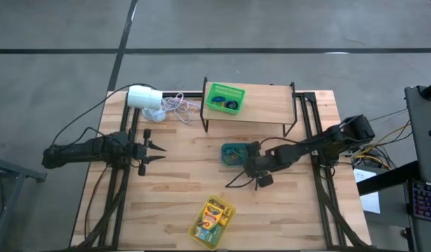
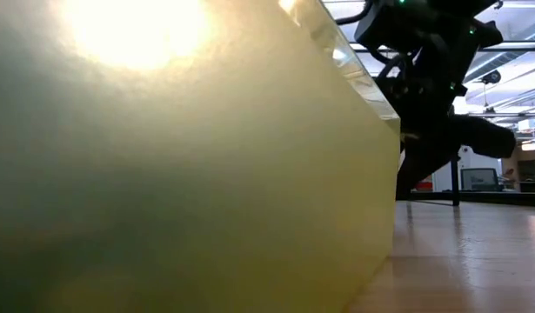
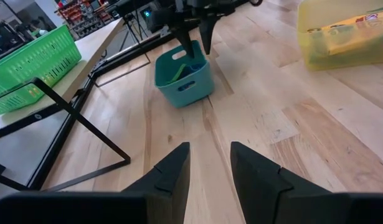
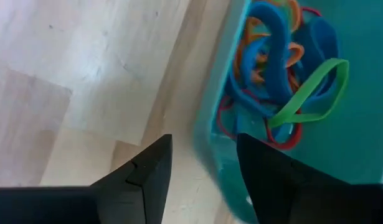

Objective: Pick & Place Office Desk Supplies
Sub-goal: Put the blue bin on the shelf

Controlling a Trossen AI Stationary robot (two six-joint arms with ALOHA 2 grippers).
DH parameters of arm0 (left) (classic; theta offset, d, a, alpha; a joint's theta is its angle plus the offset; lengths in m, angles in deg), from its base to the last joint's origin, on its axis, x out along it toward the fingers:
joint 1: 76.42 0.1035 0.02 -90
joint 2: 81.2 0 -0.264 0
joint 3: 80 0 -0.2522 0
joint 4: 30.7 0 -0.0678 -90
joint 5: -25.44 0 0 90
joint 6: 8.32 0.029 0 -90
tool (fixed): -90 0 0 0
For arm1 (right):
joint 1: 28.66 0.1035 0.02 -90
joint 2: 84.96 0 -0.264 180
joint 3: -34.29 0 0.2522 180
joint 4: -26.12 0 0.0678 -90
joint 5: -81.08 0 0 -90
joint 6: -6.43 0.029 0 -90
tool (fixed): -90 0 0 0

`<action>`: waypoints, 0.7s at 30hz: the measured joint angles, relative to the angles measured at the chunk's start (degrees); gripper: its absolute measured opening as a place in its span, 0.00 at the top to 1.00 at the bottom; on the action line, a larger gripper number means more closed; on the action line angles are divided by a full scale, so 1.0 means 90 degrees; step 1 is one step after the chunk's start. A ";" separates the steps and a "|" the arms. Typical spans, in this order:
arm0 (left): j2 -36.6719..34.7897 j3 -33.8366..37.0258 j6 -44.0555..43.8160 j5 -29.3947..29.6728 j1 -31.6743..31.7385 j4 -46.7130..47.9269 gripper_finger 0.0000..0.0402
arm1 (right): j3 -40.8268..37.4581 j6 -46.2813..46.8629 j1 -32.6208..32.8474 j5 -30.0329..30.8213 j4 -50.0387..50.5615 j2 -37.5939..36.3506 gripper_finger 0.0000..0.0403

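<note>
The crayon box [image 1: 214, 215] has print on its front, and the large word "Crayola" can be read from above, but in the left wrist view its label [image 3: 350, 28] is blurred behind the see-through yellow bin [image 1: 198, 233] that holds it. That yellow bin sits near the front edge of the wooden surface [image 1: 180, 182]. In the low view its wall [image 2: 189, 174] fills most of the picture and hides nearly everything else; only a dark arm shows past its edge. A small teal bin [image 1: 234, 152] sits in the middle of the surface, just in front of a low shelf [image 1: 268, 105]. Inside it lies a tangle of rubber bands [image 4: 284, 68] in blue, orange, red and green, and one green band hangs over the others. The right gripper [image 4: 200, 165] hangs at the near wall of the teal bin, with its jaws apart and that wall between them, not yet gripped; one finger is over the wood and the other over the bin's inside. A green basket [image 1: 225, 98] stands on the shelf, and dark things lie in it that are hard to make out. The left gripper [image 1: 159, 153] waits at the left side of the surface, well apart from the bins, with its jaws a little apart and holding nothing. A white cylinder [image 1: 143, 96] with a thin cord lies at the back left.
</note>
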 joint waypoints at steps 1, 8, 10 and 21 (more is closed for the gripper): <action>0.0001 0.0000 0.0000 0.0000 0.0000 0.0000 0.71 | 0.0000 0.0000 0.0000 0.0048 -0.0001 0.0045 0.56; 0.0001 0.0000 0.0000 0.0002 0.0000 0.0000 0.71 | 0.0000 -0.0058 -0.0005 0.0324 0.0002 0.0074 0.65; 0.0001 0.0000 0.0000 0.0000 -0.0002 0.0000 0.71 | 0.0000 -0.0066 -0.0002 0.0321 0.0001 0.0043 0.68; 0.0001 0.0000 -0.0002 0.0000 0.0000 0.0000 0.71 | 0.0000 -0.0012 -0.0002 0.0319 0.0001 0.0033 0.89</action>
